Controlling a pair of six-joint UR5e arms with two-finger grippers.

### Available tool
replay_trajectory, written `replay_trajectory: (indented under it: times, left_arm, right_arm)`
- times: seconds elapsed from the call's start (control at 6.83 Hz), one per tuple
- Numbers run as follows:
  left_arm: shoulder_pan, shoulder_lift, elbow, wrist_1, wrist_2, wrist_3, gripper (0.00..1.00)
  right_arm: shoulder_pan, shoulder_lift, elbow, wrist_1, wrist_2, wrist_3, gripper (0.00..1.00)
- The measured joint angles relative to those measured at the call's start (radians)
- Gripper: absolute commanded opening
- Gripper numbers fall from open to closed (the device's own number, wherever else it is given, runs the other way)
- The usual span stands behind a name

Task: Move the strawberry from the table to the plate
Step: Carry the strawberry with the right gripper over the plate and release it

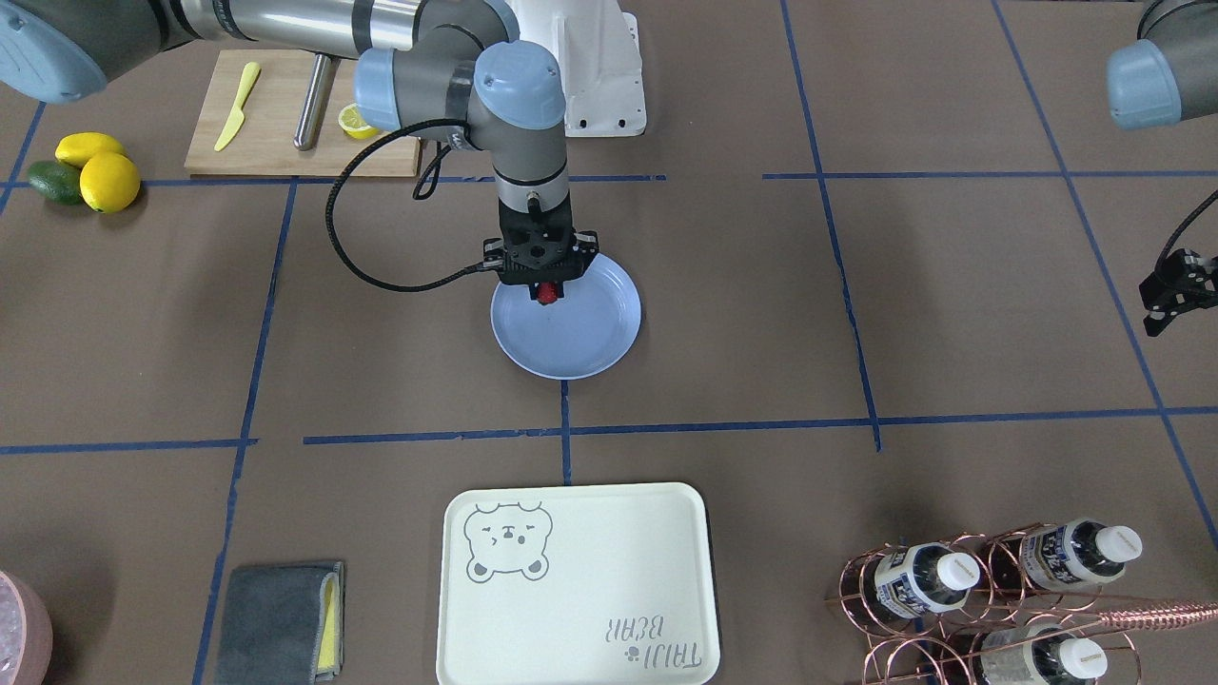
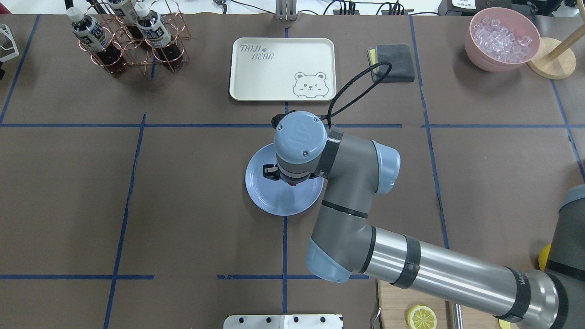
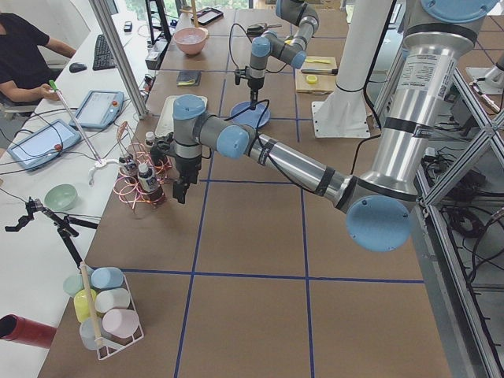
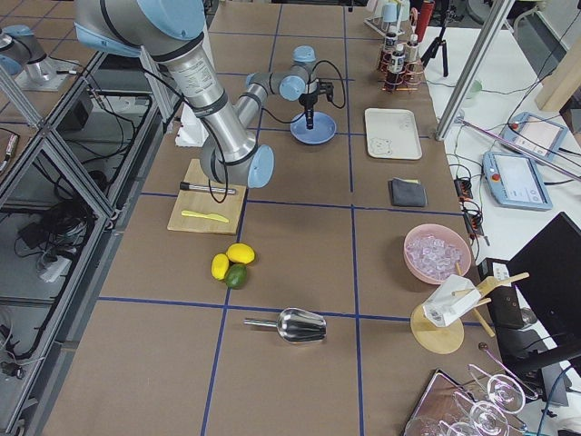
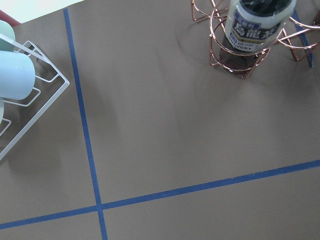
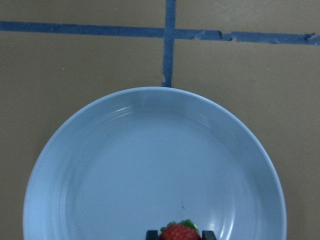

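The strawberry (image 6: pixel 179 233) is a small red berry with a green top, held between the fingertips of my right gripper (image 1: pixel 547 291), which is shut on it. It hangs over the near part of the round pale blue plate (image 1: pixel 580 347), inside the rim (image 6: pixel 165 92); I cannot tell if it touches the plate. In the overhead view the wrist hides most of that gripper, and only a bit of red strawberry (image 2: pixel 292 183) shows over the plate (image 2: pixel 274 203). My left gripper (image 1: pixel 1175 295) hovers over the brown table (image 1: pixel 952 304) far to the side, next to the bottle rack (image 3: pixel 142 177); it is wide open.
A cream bear tray (image 1: pixel 576 585) lies beyond the plate, with a folded grey cloth (image 1: pixel 281 618) and a copper rack of bottles (image 1: pixel 999 590) on either side of it. A cutting board (image 1: pixel 285 114) with a yellow knife, a lemon half and whole lemons (image 1: pixel 105 171) sit near the robot's base.
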Motion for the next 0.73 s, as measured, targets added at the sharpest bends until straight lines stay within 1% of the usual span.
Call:
replay_trajectory:
  times: [0.29, 0.44, 0.59, 0.73]
  left_arm:
    - [-0.001, 0.000, 0.003, -0.001, 0.001, 0.001, 1.00]
    - [-0.002, 0.000, 0.004, -0.001, 0.002, 0.001, 1.00]
    - [-0.002, 0.000, 0.007, -0.002, 0.003, 0.001, 1.00]
    - [-0.002, 0.000, 0.010, -0.002, 0.003, 0.001, 1.00]
  right_arm:
    - [-0.005, 0.054, -0.084, 0.011, -0.005, -0.002, 0.00]
    - [-0.006, 0.065, -0.105, 0.025, -0.007, -0.001, 0.63]
    - [-0.006, 0.068, -0.116, 0.033, -0.008, -0.002, 0.98]
    - [-0.006, 0.070, -0.124, 0.037, -0.009, -0.003, 1.00]
